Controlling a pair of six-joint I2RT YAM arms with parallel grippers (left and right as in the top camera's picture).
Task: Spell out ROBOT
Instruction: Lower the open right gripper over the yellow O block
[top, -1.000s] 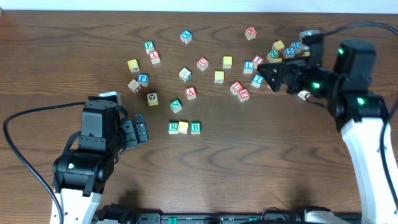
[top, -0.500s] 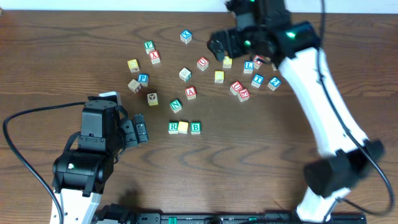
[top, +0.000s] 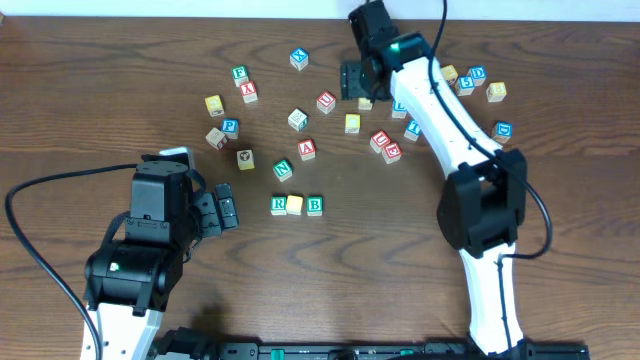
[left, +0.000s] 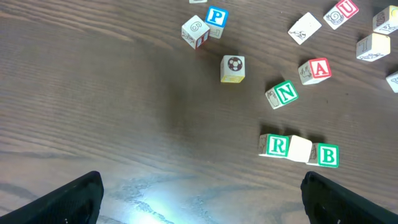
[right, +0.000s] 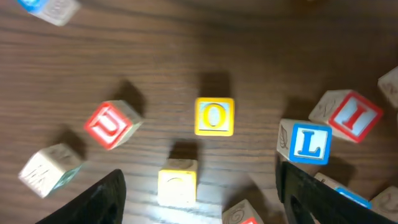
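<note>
— What's under everything on your feed?
— I see a dark brown wood-grain tabletop (top: 400, 260) filling nearly the whole overhead view.
— And beyond it?
— Only a pale strip (top: 200, 8) along the far edge; I can't tell whether it's wall. My left wrist view shows a soft glare (left: 152, 200) on the wood.

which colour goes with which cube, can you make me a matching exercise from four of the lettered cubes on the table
Column one:
1. R cube
2. U cube
3. L cube
4. O cube

Column two:
A. blue letter
B. yellow face
C. green letter
D. red letter

Pairs: 1-C, 2-D, 3-A, 4-B
</note>
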